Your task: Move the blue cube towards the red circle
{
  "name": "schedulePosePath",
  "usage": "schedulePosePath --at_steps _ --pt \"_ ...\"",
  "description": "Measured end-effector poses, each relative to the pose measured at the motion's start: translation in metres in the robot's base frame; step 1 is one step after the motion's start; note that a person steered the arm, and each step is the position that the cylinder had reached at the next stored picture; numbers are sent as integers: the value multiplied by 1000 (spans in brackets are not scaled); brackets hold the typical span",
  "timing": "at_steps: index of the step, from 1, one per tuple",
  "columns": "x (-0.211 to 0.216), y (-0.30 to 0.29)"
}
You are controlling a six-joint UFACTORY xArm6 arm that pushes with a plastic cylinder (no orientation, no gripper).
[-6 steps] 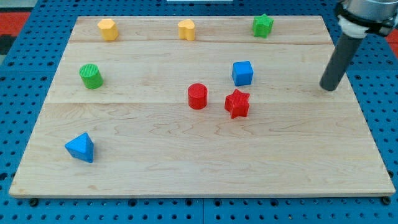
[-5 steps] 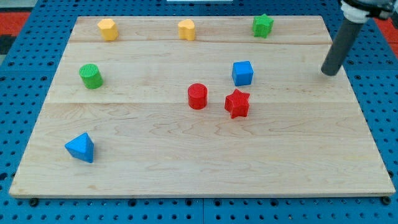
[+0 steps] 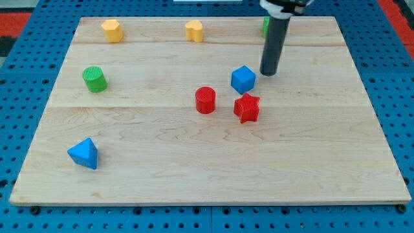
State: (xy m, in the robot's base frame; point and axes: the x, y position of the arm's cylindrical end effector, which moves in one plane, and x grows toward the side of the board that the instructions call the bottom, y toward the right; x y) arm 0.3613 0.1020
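The blue cube (image 3: 243,79) lies near the middle of the wooden board, turned at an angle. The red circle (image 3: 206,100), a short red cylinder, stands down and to the left of it with a small gap between them. My tip (image 3: 268,72) rests on the board just to the right of the blue cube and slightly above it, close to its upper right side. The dark rod rises from the tip to the view's top edge.
A red star (image 3: 246,107) sits right below the blue cube. Two yellow blocks (image 3: 112,30) (image 3: 194,30) lie along the top. A green cylinder (image 3: 94,79) is at left, a blue pyramid-like block (image 3: 84,154) at lower left. A green block (image 3: 264,26) is mostly hidden behind the rod.
My tip has swept from the board's right side leftwards to the blue cube. The cube has shifted left and a little down, and has turned. The other blocks have not moved.
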Motion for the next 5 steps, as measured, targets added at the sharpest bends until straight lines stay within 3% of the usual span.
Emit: schedulePosePath --at_steps 2,3,5 --pt "14 -38" --pt "40 -39" --pt "38 -48"
